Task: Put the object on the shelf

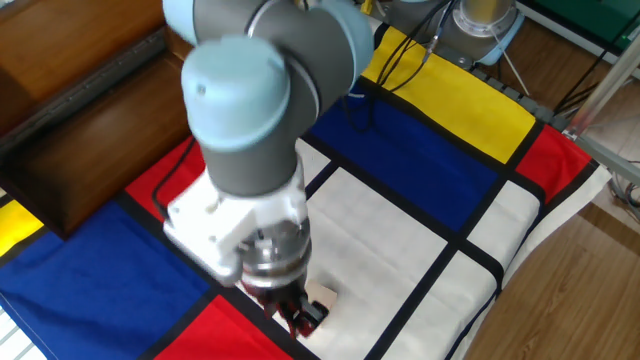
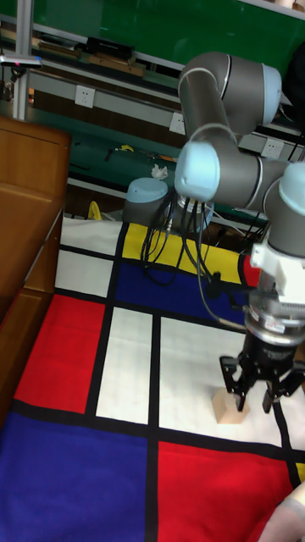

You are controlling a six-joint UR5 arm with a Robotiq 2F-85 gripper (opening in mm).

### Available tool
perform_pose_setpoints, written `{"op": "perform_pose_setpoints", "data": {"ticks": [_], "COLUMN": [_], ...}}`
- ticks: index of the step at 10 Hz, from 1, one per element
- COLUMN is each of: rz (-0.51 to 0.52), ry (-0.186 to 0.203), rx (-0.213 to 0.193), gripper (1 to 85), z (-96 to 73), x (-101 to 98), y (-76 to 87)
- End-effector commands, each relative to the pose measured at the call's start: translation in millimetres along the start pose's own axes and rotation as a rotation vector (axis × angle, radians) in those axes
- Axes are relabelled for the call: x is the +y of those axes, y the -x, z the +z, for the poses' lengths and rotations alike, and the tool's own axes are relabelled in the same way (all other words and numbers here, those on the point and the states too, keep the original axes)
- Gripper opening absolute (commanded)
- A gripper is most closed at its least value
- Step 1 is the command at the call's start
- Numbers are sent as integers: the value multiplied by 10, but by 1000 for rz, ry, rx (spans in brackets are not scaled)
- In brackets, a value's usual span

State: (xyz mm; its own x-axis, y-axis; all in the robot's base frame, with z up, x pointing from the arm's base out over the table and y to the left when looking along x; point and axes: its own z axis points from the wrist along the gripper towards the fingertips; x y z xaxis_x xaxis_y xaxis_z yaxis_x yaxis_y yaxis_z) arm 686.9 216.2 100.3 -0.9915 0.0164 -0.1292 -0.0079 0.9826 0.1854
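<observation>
The object, a small pale wooden block, lies on a white panel of the patterned cloth near the table's front. The arm covers most of it in the fixed view. My gripper hangs above and beside the block, fingers spread and open. The block does not sit between them. In the tall fixed view the gripper stands just above and right of the block. The shelf, dark brown wood, stands along the table's far left, well away from the gripper.
A cloth of red, blue, yellow and white panels covers the table. Black cables trail from a grey base at the back. The table's right edge drops to wooden floor.
</observation>
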Motion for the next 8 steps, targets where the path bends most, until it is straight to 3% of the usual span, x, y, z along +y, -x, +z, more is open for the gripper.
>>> {"op": "perform_pose_setpoints", "data": {"ticks": [1,4,8], "rz": [-27,-45,-70], "ry": [17,39,46], "rx": [3,-20,-35], "gripper": [460,497,537], "z": [134,223,277], "x": [58,36,-141], "y": [44,-55,-228]}}
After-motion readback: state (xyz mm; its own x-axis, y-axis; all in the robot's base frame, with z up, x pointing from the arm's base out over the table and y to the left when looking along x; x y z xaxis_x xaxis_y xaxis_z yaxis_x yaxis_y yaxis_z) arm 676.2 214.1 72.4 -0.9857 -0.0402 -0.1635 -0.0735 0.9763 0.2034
